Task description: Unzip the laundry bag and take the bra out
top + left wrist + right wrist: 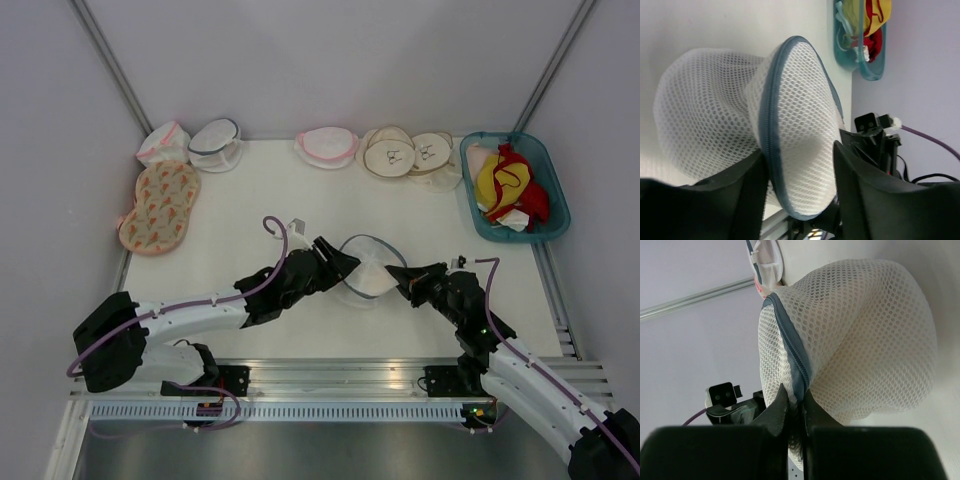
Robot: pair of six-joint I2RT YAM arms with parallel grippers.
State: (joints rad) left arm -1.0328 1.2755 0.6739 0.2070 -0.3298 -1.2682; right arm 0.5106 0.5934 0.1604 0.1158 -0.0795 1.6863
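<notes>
The laundry bag (368,268), a round white mesh bag with blue-grey zipper trim, is held by my right gripper at the middle of the table. My left gripper (345,262) is closing on its left side; in the left wrist view the fingers (797,155) straddle the mesh (795,100) beside the zipper. My right gripper (398,274) is shut on the zipper trim at the bag's right edge, which shows in the right wrist view (796,392) under the mesh body (865,330). The zipper looks closed. The bra is not visible.
A teal basket (560,205) with red and yellow garments (512,190) stands at the back right. Along the back edge lie a pink-trimmed bag (327,146), beige bags (390,152) and a dark-trimmed mesh bag (215,143). An orange patterned bag (160,205) lies at the left.
</notes>
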